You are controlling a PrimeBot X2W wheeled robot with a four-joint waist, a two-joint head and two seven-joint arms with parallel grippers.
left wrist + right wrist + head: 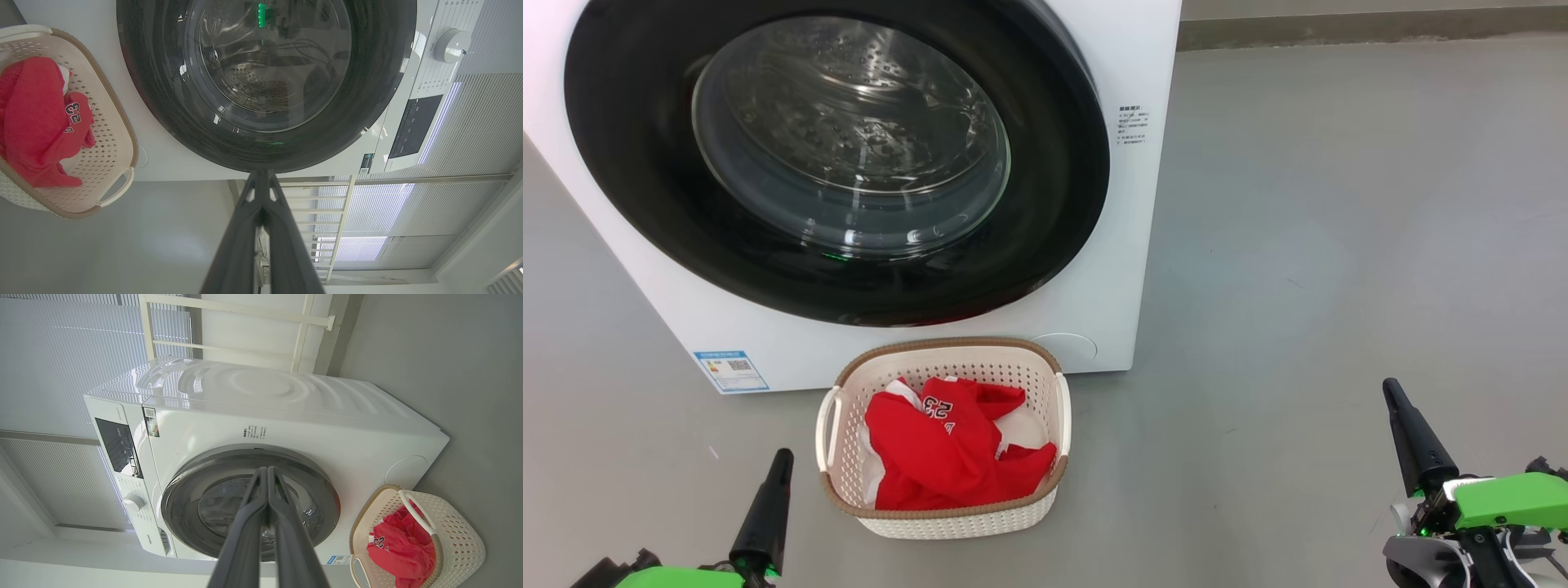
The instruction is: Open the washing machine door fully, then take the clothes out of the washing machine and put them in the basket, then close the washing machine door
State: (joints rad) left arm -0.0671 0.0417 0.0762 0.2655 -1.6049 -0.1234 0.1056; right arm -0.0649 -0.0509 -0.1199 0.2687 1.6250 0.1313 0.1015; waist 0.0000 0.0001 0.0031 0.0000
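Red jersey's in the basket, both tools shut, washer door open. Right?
Not quite: the washer door is closed, flush against the front of the washer, as the right wrist view shows. The rest holds: the red jersey is in the basket, and the left tool and right tool are shut.

the smooth grey floor (1339,245) carries a white washer (1129,204) standing at the back and a small cream basket (956,523) set just before the washer's front, near its lower edge.
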